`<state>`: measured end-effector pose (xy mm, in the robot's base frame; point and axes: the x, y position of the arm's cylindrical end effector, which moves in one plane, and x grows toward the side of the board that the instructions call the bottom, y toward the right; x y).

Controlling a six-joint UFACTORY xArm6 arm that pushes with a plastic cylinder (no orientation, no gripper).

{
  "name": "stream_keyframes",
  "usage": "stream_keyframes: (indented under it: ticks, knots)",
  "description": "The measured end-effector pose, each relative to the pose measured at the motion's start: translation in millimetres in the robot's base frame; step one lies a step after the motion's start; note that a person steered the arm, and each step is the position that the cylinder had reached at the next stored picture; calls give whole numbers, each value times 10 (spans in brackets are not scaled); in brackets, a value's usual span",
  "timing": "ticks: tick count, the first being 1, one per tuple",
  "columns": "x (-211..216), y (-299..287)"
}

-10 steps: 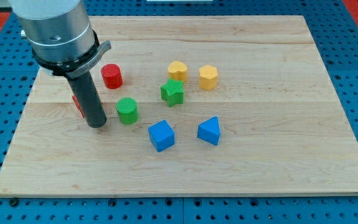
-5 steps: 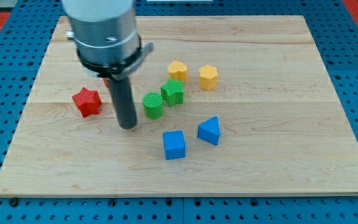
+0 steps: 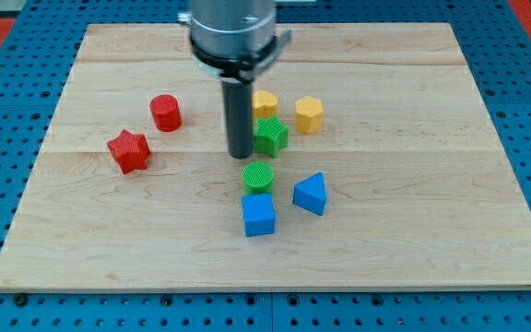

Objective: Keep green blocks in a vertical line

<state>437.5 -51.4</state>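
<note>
A green star block (image 3: 271, 135) sits near the board's middle. A green cylinder (image 3: 258, 176) stands just below it, slightly to the left, touching the top of a blue cube (image 3: 258, 214). My tip (image 3: 240, 153) rests on the board right beside the green star's left side and just above-left of the green cylinder. The rod and arm body rise above it and hide part of the yellow block behind.
A yellow block (image 3: 265, 102) and a yellow hexagonal block (image 3: 309, 113) lie above the green star. A blue wedge block (image 3: 311, 193) lies right of the cube. A red cylinder (image 3: 165, 112) and red star (image 3: 129, 150) lie at the left. The wooden board (image 3: 431, 184) sits on a blue pegboard.
My tip moved right and up, from left of the green cylinder to beside the green star. The green cylinder slid right and down, onto the blue cube's top edge; the star shifted slightly right.
</note>
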Motion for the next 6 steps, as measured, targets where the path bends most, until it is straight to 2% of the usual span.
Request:
stream_keyframes:
  ticks: [1,2,3,4,6]
  knots:
    - [-348,-155]
    - [-335,180]
    - [32,529]
    - [149,985]
    - [407,11]
